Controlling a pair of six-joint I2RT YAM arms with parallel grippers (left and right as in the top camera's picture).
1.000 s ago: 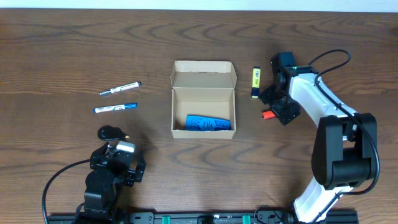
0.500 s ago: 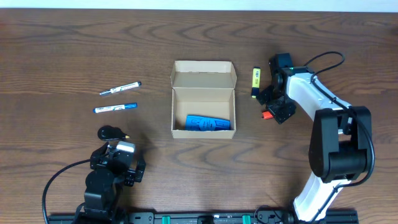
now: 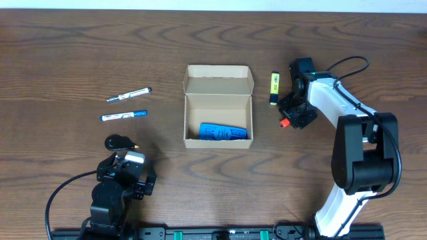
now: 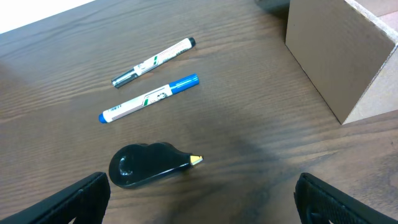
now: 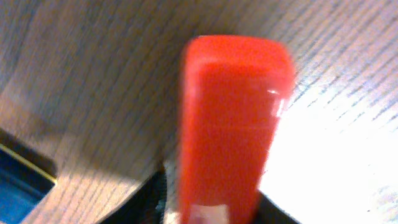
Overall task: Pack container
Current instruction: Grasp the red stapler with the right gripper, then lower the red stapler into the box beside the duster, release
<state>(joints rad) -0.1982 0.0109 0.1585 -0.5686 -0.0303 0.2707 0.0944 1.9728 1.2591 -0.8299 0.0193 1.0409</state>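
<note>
**Dark wood table [image 3: 67,53], box open at its middle**

You have the container [image 3: 219,81] standing mid-table with its flap lid up. A blue case [image 3: 223,133] lies inside at the end nearer the arms. Your right gripper [image 3: 293,119] is low over a red item [image 3: 285,123] to the right of the box, near a yellow highlighter [image 3: 273,88]. You cannot tell whether it pinches the item. Your left gripper [image 4: 199,202] is spread wide, with a black dispenser [image 4: 146,165] and two markers [image 4: 153,55] [image 4: 149,98] ahead of it.

table [image 3: 67,53]: dark grained wood | container [image 3: 218,83]: matt tan cardboard | red item [image 5: 230,124]: glossy plastic
</note>
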